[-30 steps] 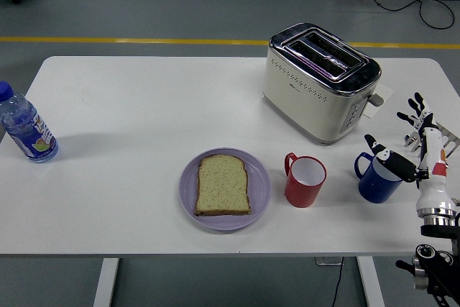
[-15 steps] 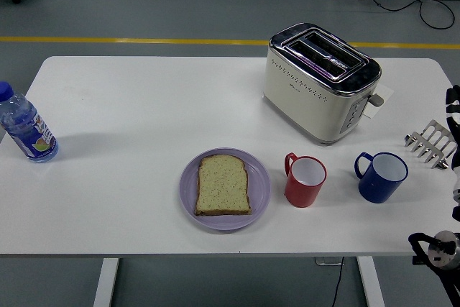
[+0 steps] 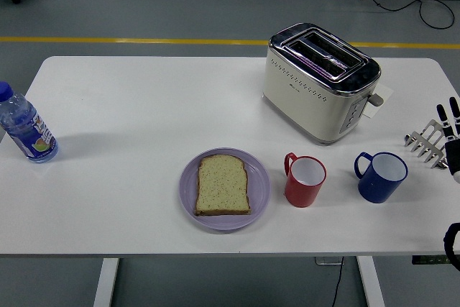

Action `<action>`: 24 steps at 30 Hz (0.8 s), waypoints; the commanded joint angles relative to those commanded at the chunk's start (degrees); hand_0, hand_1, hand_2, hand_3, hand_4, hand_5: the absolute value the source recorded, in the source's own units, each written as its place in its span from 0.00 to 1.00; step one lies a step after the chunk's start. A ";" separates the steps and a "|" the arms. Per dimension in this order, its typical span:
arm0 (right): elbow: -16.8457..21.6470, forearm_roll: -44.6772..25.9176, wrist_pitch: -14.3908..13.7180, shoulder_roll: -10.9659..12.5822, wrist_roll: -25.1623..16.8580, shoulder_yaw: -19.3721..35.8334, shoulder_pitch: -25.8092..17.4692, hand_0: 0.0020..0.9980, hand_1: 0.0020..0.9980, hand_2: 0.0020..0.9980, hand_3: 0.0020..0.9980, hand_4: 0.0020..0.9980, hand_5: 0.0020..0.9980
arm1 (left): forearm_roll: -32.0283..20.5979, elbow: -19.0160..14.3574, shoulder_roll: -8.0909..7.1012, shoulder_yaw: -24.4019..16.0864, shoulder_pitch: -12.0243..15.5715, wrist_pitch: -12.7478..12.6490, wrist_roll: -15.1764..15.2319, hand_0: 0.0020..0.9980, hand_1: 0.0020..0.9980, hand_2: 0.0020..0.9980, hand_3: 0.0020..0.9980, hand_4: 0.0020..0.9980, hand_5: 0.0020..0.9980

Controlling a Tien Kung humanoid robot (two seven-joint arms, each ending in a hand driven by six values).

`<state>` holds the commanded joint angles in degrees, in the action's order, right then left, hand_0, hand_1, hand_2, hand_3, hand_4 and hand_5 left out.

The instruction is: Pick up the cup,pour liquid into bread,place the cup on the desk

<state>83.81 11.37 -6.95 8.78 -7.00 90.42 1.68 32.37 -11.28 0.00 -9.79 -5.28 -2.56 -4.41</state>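
Note:
A red cup (image 3: 305, 180) stands upright on the white table, just right of a purple plate (image 3: 188, 195) that carries a slice of bread (image 3: 223, 185). Further right stands a blue cup (image 3: 382, 176), its handle turned left. My right hand (image 3: 451, 127) shows only at the picture's right edge, well right of the blue cup. Its fingers (image 3: 440, 112) point up, spread, and hold nothing. Neither cup is touched. My left arm does not show.
A cream toaster (image 3: 320, 83) stands behind the cups. A metal toast rack (image 3: 425, 143) lies at the right edge, close to my hand. A water bottle (image 3: 26, 129) stands at the far left. A person's feet show at the top.
My right hand has drawn away from the blue cup to the picture's right edge. The blue cup stays where it stood.

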 joint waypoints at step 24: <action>-2.48 -1.55 2.13 -1.24 4.11 1.81 0.02 0.65 0.58 0.64 0.62 0.62 0.21 | 0.11 0.00 0.00 0.13 0.04 0.02 -0.03 0.64 0.65 0.66 0.55 0.32 0.84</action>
<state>81.34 9.81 -4.82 7.54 -2.89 92.23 1.71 32.48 -11.28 0.00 -9.66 -5.23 -2.54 -4.44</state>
